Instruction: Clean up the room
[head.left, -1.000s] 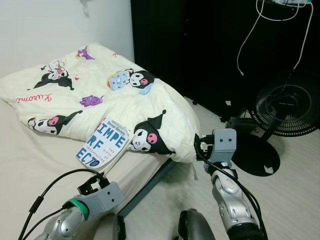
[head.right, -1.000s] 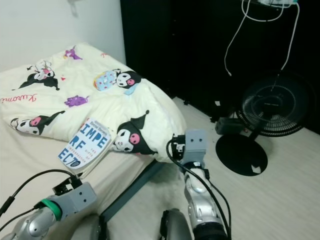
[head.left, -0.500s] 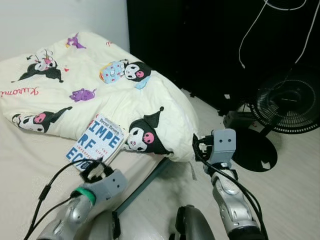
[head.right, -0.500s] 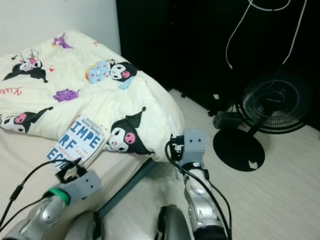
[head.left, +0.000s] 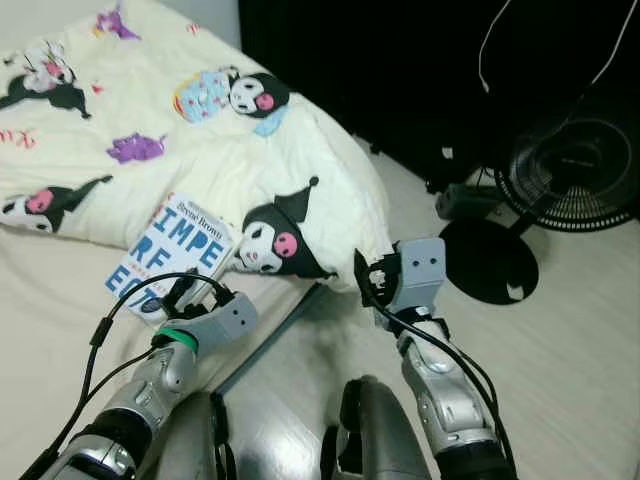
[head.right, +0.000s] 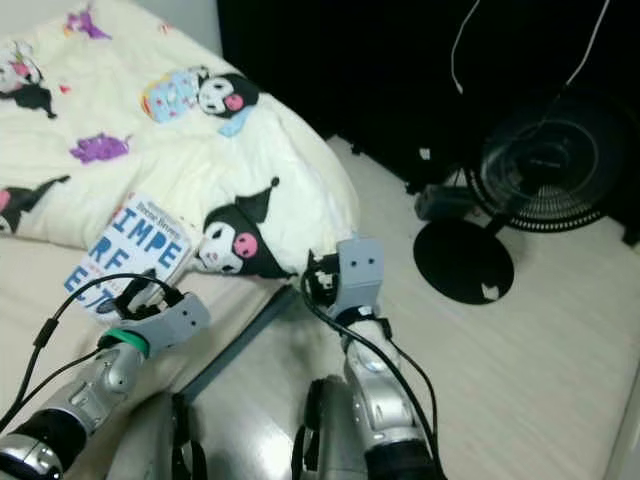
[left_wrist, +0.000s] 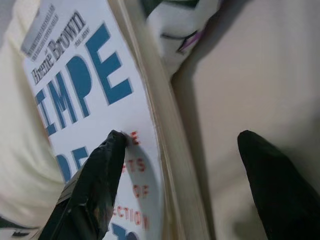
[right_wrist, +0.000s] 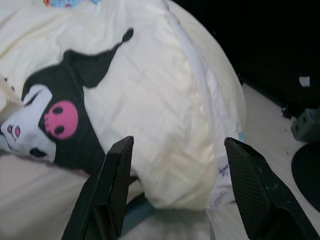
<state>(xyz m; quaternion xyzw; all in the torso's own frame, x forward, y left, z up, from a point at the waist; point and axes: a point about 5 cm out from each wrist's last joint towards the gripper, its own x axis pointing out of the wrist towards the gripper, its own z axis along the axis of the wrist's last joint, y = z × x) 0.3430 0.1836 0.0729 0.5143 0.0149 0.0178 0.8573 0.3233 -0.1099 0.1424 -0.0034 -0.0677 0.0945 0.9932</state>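
Since a second ago the left gripper (left_wrist: 180, 165) has advanced from over the bed to the book (head.left: 170, 258); fingers spread wide, one tip on the cover, the other past the page edge, nothing held. Judgement: grasp of the book is imminent. The book lies tilted on the bed (head.left: 40, 300), propped against the quilt (head.left: 300, 160): glossy white cover, blue block letters, rectangular. The quilt is soft, puffy, cartoon-printed. The right gripper (right_wrist: 175, 185) hovers wide open at the quilt's corner, empty. A black round-based fan (head.left: 575, 180) stands on the floor.
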